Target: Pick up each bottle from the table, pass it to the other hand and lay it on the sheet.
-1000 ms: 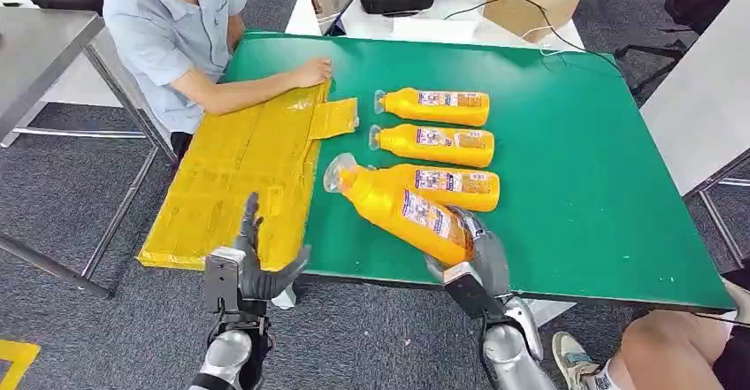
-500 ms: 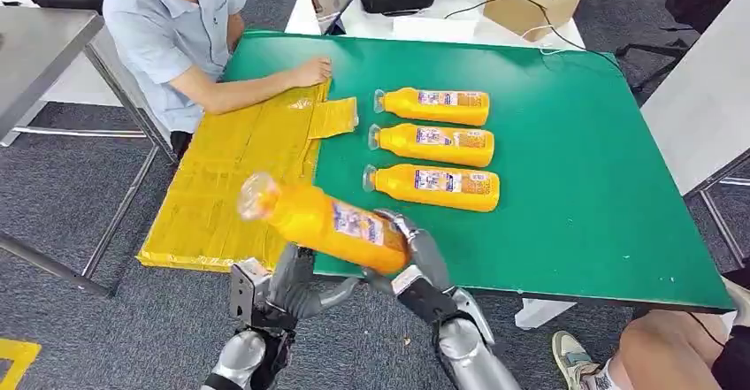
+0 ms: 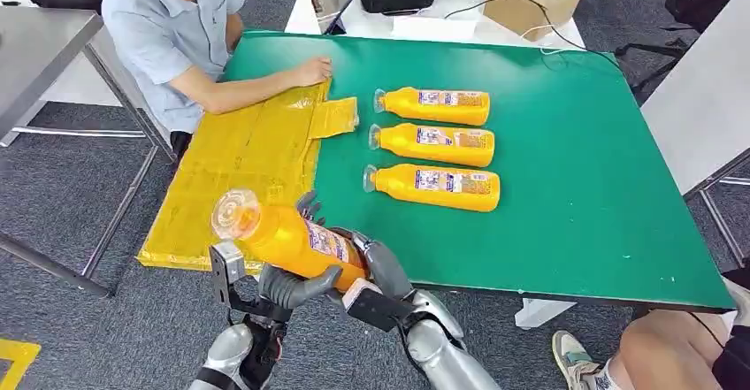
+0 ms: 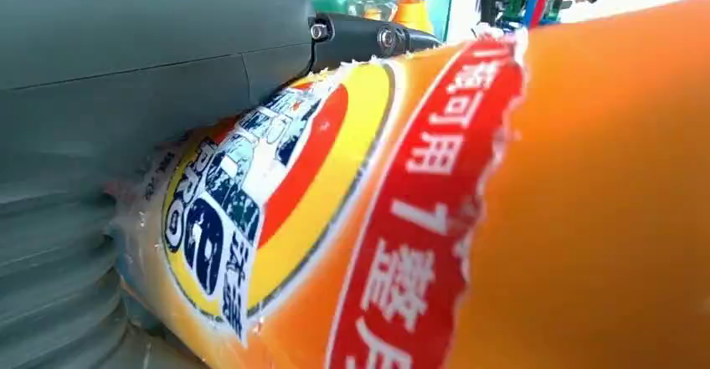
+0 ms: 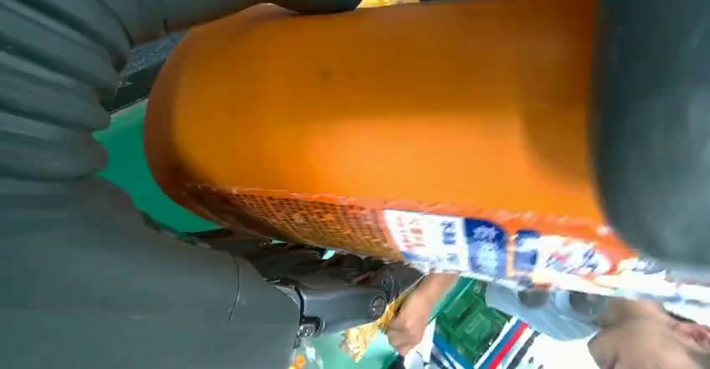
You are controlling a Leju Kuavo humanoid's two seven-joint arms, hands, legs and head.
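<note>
Bottle (image 3: 296, 238) apparently gripped between left hand (image 3: 287, 284) and right hand (image 3: 376, 271).

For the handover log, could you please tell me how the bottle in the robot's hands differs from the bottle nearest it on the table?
The held bottle is off the table, gripped by the left hand and right hand; the nearest table bottle lies untouched on the green table. The held one is tilted, cap raised by the yellow sheet; the other lies flat. Both are orange, with clear caps and similar labels.
</note>
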